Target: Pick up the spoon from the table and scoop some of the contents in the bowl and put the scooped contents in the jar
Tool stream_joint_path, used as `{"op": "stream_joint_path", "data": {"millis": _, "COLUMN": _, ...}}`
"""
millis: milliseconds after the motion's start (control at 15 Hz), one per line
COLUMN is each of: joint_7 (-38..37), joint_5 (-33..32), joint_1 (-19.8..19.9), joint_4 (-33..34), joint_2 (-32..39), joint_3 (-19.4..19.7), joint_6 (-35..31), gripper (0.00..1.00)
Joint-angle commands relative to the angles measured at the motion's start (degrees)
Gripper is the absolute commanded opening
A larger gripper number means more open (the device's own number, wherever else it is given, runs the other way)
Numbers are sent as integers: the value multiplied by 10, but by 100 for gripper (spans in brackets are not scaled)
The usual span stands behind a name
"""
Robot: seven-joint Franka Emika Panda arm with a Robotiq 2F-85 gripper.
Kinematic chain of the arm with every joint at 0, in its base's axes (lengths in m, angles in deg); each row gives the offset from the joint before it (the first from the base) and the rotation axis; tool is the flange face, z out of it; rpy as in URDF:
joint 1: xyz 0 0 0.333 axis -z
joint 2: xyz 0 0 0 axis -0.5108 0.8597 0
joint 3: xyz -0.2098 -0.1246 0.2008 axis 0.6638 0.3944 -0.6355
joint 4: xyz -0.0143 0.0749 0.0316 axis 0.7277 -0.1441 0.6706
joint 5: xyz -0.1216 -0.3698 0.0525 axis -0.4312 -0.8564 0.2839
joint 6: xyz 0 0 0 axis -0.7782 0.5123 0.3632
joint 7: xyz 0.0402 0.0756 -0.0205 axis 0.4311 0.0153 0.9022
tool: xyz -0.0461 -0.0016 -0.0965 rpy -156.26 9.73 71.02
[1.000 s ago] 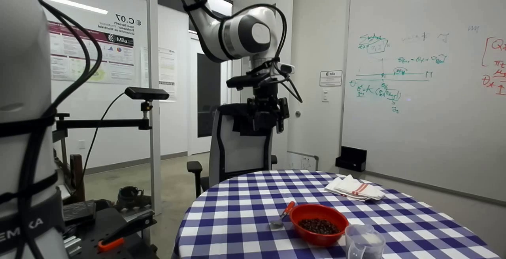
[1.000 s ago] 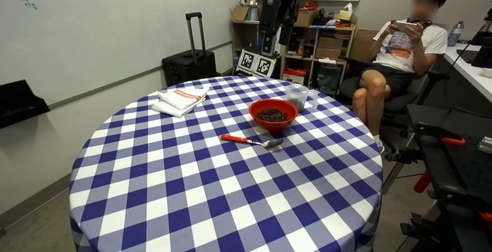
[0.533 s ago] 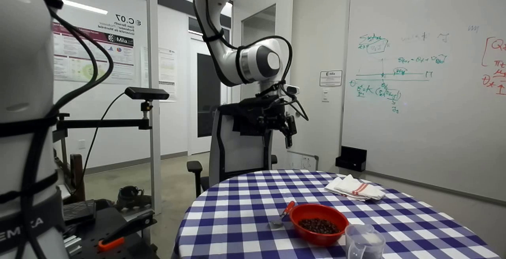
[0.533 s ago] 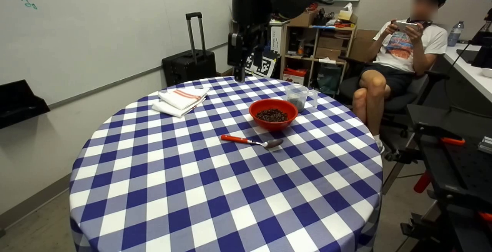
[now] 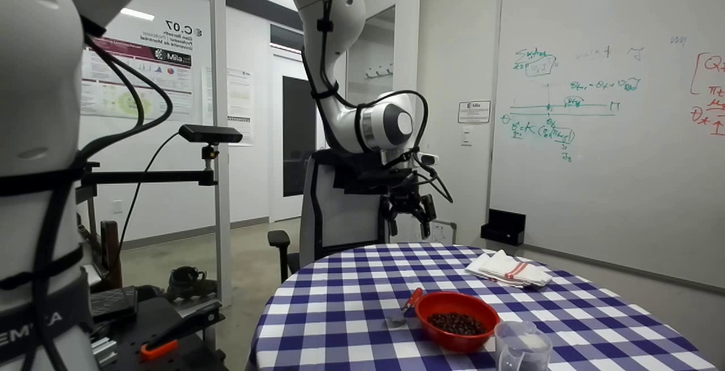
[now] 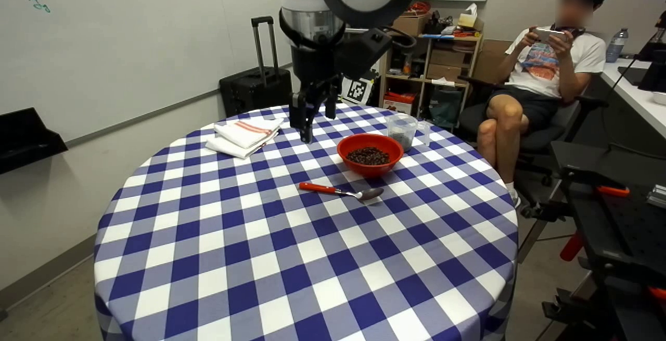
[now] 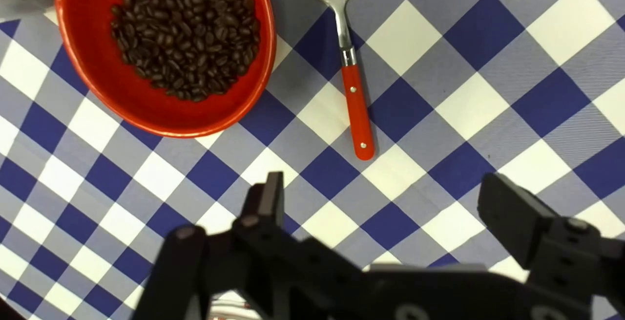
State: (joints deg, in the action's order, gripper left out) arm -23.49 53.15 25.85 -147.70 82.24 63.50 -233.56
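Spoon (image 7: 348, 57) lies on table (image 7: 468, 105) beside bowl (image 7: 156, 115), up-frame of gripper (image 7: 383, 181) in wrist view, handle end nearest, long axis roughly square to the line between its spread, empty jaws.

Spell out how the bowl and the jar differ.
The bowl is opaque red, while the jar is clear and see-through. The bowl is wider across than the jar. The jar has a handle on its side; the bowl shows none. Both stand upright on the checked-cloth table.
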Motion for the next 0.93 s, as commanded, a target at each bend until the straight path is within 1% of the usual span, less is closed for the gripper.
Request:
{"op": "stream_joint_path", "data": {"millis": 0, "joint_7": 14, "joint_5": 17, "joint_1": 1, "joint_4": 50, "joint_2": 60, "joint_3": 9, "joint_6": -12, "gripper": 100}}
{"op": "stream_joint_path", "data": {"millis": 200, "joint_7": 28, "joint_5": 27, "joint_1": 8, "joint_4": 67, "joint_2": 88, "joint_3": 6, "joint_6": -15, "gripper": 100}}
{"op": "stream_joint_path", "data": {"millis": 467, "joint_7": 57, "joint_5": 40, "joint_1": 23, "joint_4": 81, "joint_2": 118, "joint_3": -2, "joint_6": -35, "gripper": 100}}
{"op": "stream_joint_path", "data": {"millis": 867, "joint_7": 129, "joint_5": 96, "joint_1": 62, "joint_4": 107, "joint_2": 153, "joint_3": -42, "joint_6": -32, "gripper": 100}}
